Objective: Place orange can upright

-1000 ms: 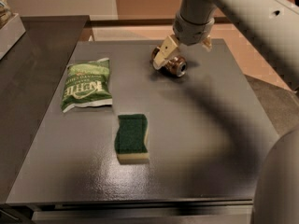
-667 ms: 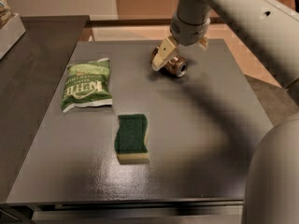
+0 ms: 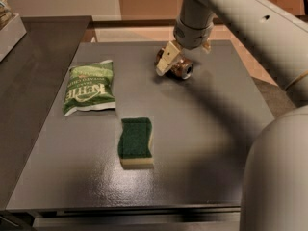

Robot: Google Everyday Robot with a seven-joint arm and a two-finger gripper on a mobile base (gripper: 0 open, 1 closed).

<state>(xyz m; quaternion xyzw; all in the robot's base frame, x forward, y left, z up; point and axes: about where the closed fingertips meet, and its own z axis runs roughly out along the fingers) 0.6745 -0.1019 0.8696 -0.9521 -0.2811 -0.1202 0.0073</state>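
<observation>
One orange can (image 3: 183, 70) is lying on its side at roughly 1 o'clock on the worktop (image 3: 207, 134), with a silver end facing the near right. The pincer (image 3: 174, 64) is right on top of it, touching or as good as. It's wide open, not actually clamped on the can. The bag of chips (image 3: 89, 86) is out at 9 o'clock and the green sponge (image 3: 136, 141) is near 6, both well apart from the action. Biggest risk imo: it's a round, shiny can lying down, so a loose or off-centre grip could let it roll toward the far edge, which is near. And if it's released while tilted, it'll probably topple back over.
</observation>
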